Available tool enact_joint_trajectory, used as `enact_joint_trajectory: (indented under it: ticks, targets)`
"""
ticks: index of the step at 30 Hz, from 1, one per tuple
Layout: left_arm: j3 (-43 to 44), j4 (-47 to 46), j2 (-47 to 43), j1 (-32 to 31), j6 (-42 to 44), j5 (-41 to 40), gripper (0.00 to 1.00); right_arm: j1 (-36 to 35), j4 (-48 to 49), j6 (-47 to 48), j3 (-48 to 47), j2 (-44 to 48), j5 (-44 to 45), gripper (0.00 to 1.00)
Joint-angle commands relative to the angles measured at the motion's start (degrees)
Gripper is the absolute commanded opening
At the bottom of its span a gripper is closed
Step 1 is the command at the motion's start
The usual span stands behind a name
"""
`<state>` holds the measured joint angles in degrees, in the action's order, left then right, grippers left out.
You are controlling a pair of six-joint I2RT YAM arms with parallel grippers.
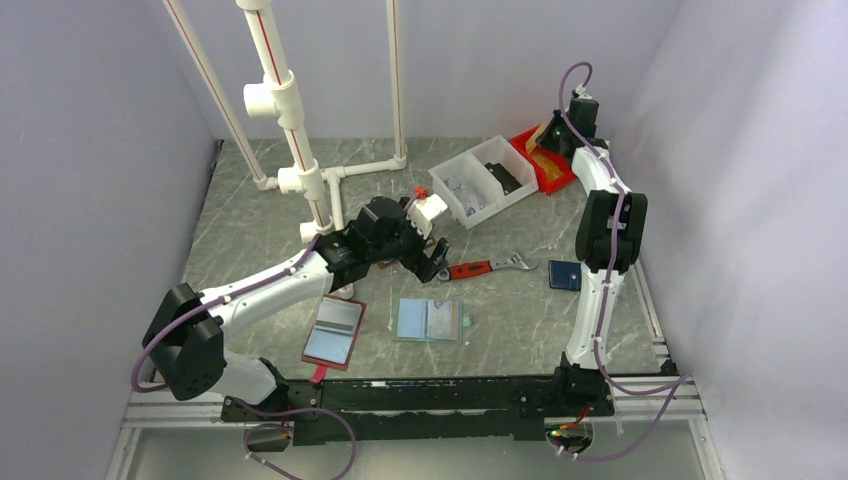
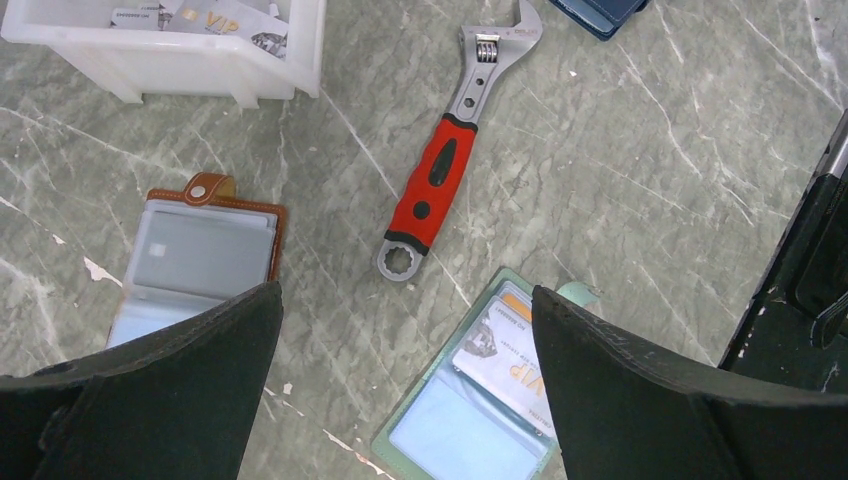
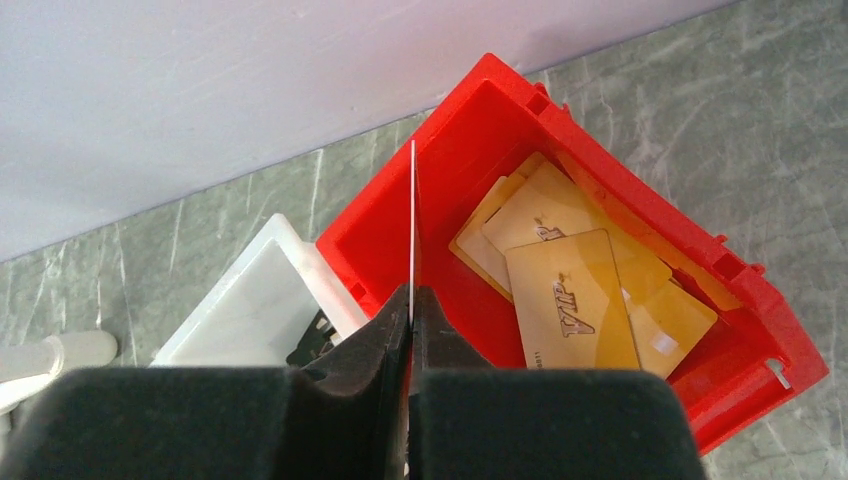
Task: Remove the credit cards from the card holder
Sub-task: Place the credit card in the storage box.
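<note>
Two mint-edged panels of the holder (image 1: 428, 320) are lying open near centre, a tucked card (image 2: 495, 350) reading "VIP". Right gripper (image 3: 410, 300) is pinching a thin card (image 3: 412, 220) over the far-right red bin (image 3: 770, 320); left gripper (image 2: 405, 300) is hanging agape.

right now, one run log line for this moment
left claw open, near mint card holder, VIP card in it | right claw shut on thin card over red bin | gold cards in bin
</note>
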<state>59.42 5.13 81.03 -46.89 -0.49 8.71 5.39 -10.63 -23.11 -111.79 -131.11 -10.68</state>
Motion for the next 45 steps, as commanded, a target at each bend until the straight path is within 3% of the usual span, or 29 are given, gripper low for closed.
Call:
enact_joint_trajectory:
  ticks: [1, 29, 34, 45]
  targets:
    - [-0.09, -1.35, -2.43, 0.66, 1.57, -0.15, 0.99, 0.06, 0.72, -1.36, -3.03, -1.18, 2.61, 0.04]
    - [-0.36, -1.35, -3.47, 0.67, 2.23, -0.45, 1.0, 0.06, 1.8, -1.17, 3.76, 1.29, 4.6, 0.11]
    - [-0.48, -1.4, -3.76, 0.66, 2.31, -0.53, 0.99, 0.06, 1.89, -0.81, 5.54, 2.82, 5.72, 0.24]
    - [-0.66, -1.44, -5.19, 0.66, 2.59, -0.41, 0.99, 1.06, 3.63, 1.62, 12.14, 11.29, 7.75, 0.3]
